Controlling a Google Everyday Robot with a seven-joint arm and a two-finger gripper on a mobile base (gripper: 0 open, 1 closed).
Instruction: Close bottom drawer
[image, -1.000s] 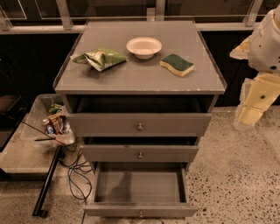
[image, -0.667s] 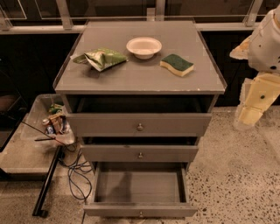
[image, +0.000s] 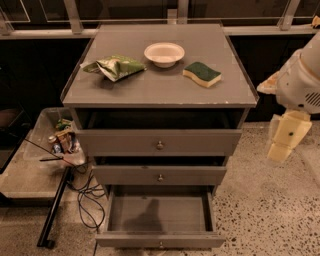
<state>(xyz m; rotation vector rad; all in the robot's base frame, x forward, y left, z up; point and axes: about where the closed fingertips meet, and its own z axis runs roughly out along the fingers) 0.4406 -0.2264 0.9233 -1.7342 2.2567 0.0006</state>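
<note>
The bottom drawer of the grey cabinet is pulled well out toward me. Its shallow tray is empty, and its slim front panel with a small round knob sits at the bottom edge of the camera view. The middle drawer and the top drawer above it stand slightly out. My white arm comes in at the right edge, and my cream-coloured gripper hangs beside the cabinet's right side at top-drawer height, apart from the cabinet and well above the bottom drawer.
On the cabinet top lie a green chip bag, a white bowl and a green-and-yellow sponge. Left of the cabinet are a clear bin of cans, loose cables and a black pole. Speckled floor lies to the right.
</note>
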